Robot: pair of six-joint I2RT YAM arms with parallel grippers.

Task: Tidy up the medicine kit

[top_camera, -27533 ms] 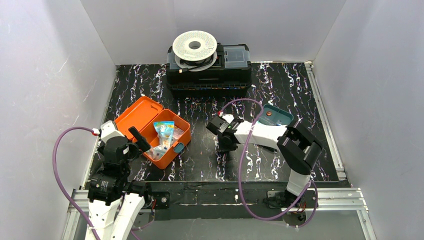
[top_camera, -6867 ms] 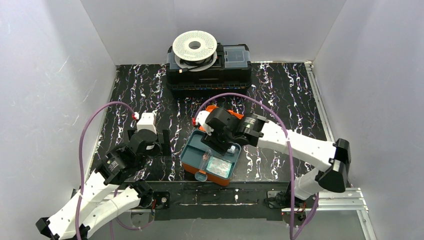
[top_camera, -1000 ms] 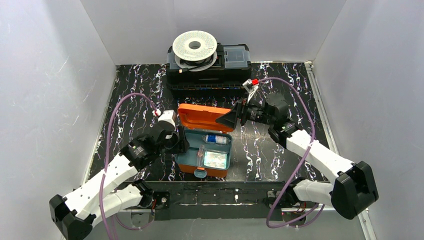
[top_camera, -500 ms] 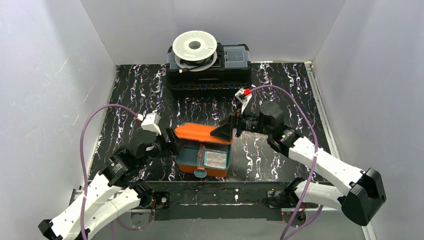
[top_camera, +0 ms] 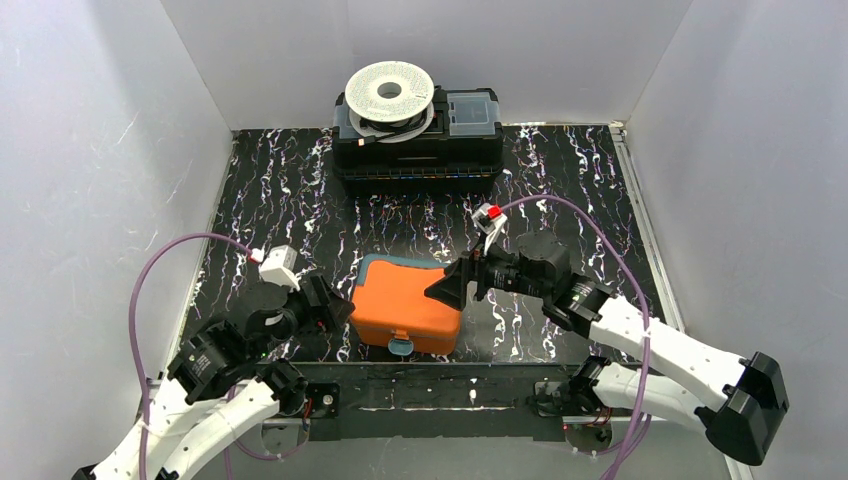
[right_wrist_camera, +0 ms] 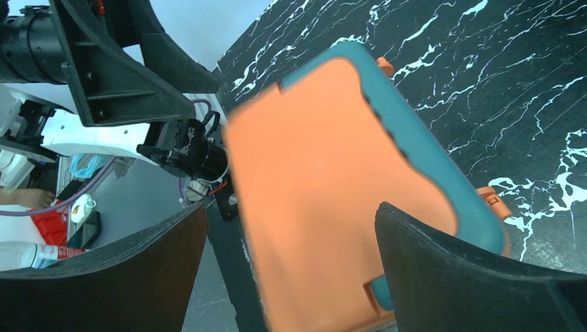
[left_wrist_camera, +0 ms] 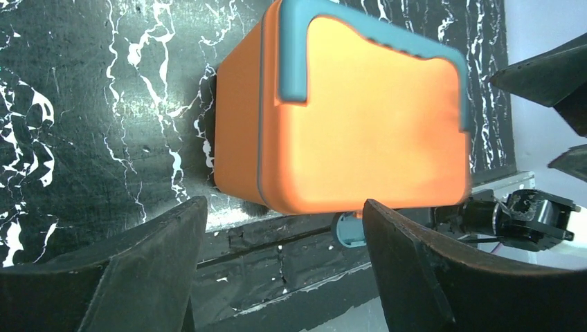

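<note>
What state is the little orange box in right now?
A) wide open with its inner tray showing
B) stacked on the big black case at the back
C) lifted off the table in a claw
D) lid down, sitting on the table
D: the medicine kit has its orange lid lying flat over it, no tray showing, and it rests on the black marbled table near the front edge.

We see a robotics lab test cell: plain white panel walls point(top_camera: 90, 150) box in a black, white-veined marbled surface point(top_camera: 290, 180), a silver aluminium rail point(top_camera: 690, 385) frames its near edge, and two white robot arms point(top_camera: 660, 345) trailing purple cables point(top_camera: 200, 237) are bolted there. A black plastic tool case point(top_camera: 418, 150) carrying a white spool point(top_camera: 389, 92) sits at the back.
</note>
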